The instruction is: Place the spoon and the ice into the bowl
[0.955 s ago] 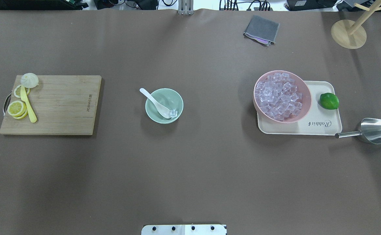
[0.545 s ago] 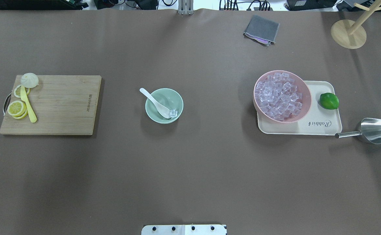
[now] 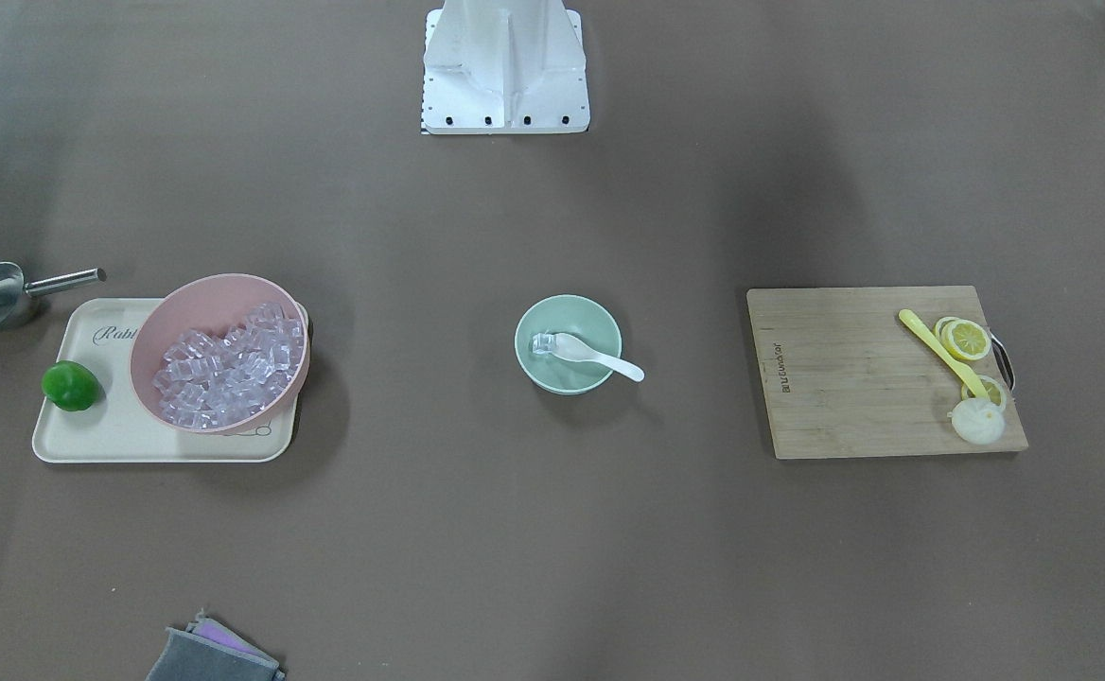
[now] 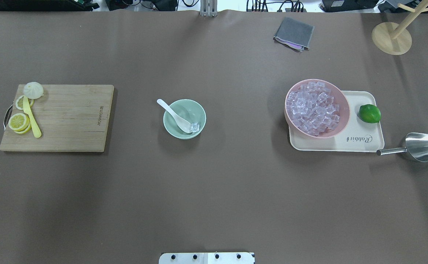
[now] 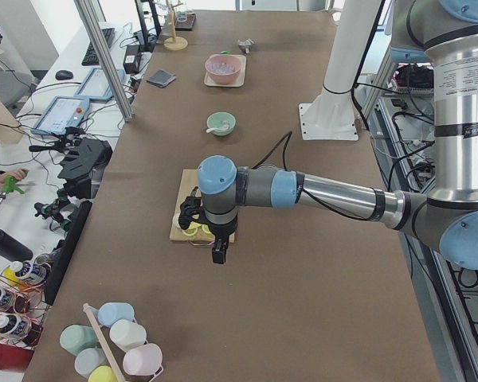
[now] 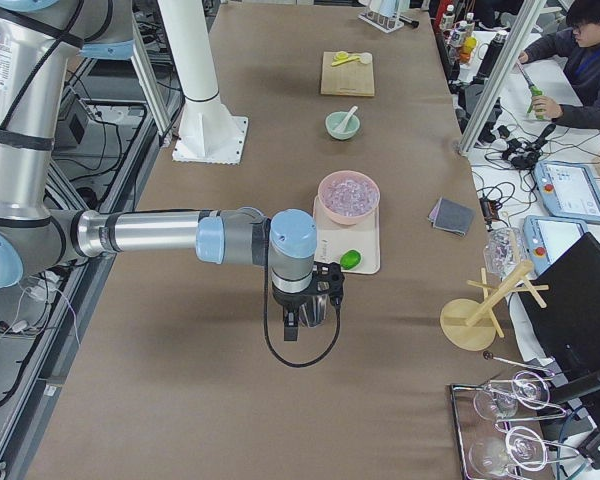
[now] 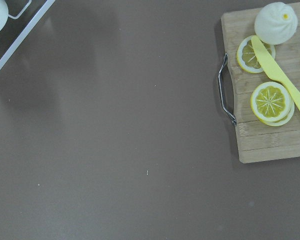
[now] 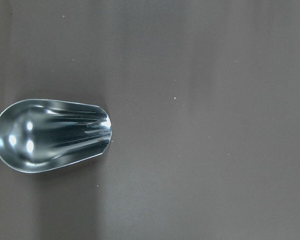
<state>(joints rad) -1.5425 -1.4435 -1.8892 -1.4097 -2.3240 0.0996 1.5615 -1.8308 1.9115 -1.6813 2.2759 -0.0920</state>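
From overhead I see no arm at all, only the tabletop [image 4: 214,190]. The bowl [image 4: 196,109] sits near its middle. The spoon [image 4: 173,116] has its scoop down inside the bowl and its handle leaning over the rim toward the far left. One ice [image 4: 194,127] cube lies right against the scoop's tip.

The side views give me what that one lacks. The left tool [image 5: 217,251] hangs by the handle end of the cutting board [image 7: 270,145]. The right tool [image 6: 300,318] hangs above the steel scoop [image 8: 52,135], which lies beside the tray [image 4: 368,99]. Each wrist camera looks straight down on those same items.

From the side angles I cannot tell whether either tool is spread or pressed together. The bowl lies between the two tools, well apart from both.
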